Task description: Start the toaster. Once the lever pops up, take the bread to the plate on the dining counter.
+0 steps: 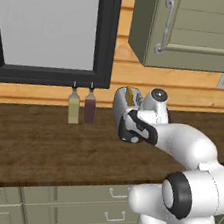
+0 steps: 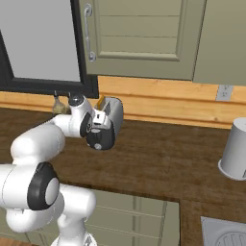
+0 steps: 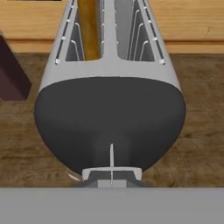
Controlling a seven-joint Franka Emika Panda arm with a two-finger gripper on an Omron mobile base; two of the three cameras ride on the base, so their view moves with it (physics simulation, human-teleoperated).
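Jaws together, closed on nothing, with the two-finger gripper set low against the black end panel of the small rounded silver-grey two-slot toaster, directly over the small pale grey lever tab. Lever still up in its slot in the hand view; judged as the press-down step, not yet pressed down.

Left to right along the long dark brown wooden worktop:
- Pale yellow-green bottle and dark maroon bottle, side by side under the black-framed window, just beside the toaster's left flank.
- Toaster near the back wall, black end facing the arm. Pale tan bread slice with brown crust standing in the left slot as seen from the hand; right slot bare.
- Open worktop to the right, then a pale grey cylindrical canister well apart, near the right edge of the right base view.

Plate and dining counter not in these views; base travel required later.

Risks from here:
- Closed fingertips sliding off the narrow tab if pressure falls off-centre; lever then unlatched, toaster not started.
- Excess downward or forward force pushing the light toaster back toward the wall or left into the maroon bottle.
- Retreat straight up risking a catch under the tab; withdrawal away from the end panel preferred.

Room for moving: clear worktop in front of and right of the toaster; green-grey wall cabinet overhead limits a high lift; bottles restrict the left side.
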